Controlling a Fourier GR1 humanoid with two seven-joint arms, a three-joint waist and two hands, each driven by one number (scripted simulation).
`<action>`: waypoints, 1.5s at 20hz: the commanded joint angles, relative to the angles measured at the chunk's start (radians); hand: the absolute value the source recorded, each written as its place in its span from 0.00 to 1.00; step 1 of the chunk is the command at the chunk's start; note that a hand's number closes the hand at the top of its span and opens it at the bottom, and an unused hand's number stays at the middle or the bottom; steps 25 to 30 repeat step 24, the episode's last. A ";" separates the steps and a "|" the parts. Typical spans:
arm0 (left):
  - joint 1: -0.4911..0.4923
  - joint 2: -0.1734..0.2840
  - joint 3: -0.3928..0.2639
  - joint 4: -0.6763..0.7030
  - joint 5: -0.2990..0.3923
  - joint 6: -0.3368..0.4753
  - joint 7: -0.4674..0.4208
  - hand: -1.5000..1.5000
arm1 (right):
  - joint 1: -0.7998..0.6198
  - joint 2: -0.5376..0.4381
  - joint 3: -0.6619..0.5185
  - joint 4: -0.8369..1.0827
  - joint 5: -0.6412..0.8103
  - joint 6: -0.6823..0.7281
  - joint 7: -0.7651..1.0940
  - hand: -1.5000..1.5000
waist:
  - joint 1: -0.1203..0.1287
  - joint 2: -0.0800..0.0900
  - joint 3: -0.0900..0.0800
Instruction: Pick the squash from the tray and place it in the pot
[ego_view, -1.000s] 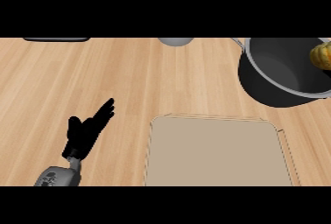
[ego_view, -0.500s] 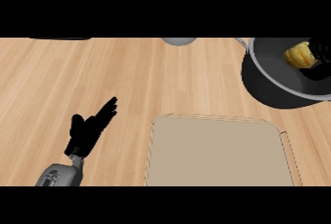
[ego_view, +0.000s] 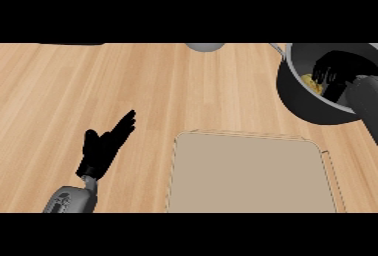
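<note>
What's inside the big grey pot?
Inside the pot a bit of yellow squash shows. The right hand reaches in over it and hides the rest.

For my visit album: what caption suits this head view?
Right hand over yellow squash inside dark metal pot; beige rectangular tray bare; left hand rests open.

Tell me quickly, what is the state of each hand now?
Left hand: open, holding nothing, resting over the counter.
Right hand: over the pot; open or shut cannot be told.

No readable text or labels.
</note>
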 joint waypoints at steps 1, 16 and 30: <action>-0.003 0.013 0.012 -0.029 -0.004 -0.001 0.031 0.50 | -0.079 0.087 -0.035 0.116 0.003 0.024 0.030 0.00 | -0.002 -0.001 0.001; 0.016 -0.003 0.008 -0.034 0.001 -0.005 0.023 0.50 | -0.065 -0.018 -0.586 0.029 -0.475 -0.336 -0.237 0.00 | -0.018 0.000 0.002; -0.002 0.017 0.036 -0.031 -0.009 -0.006 0.033 0.50 | 0.000 -0.148 -0.733 0.039 -0.605 -0.235 -0.359 0.00 | -0.027 -0.005 0.001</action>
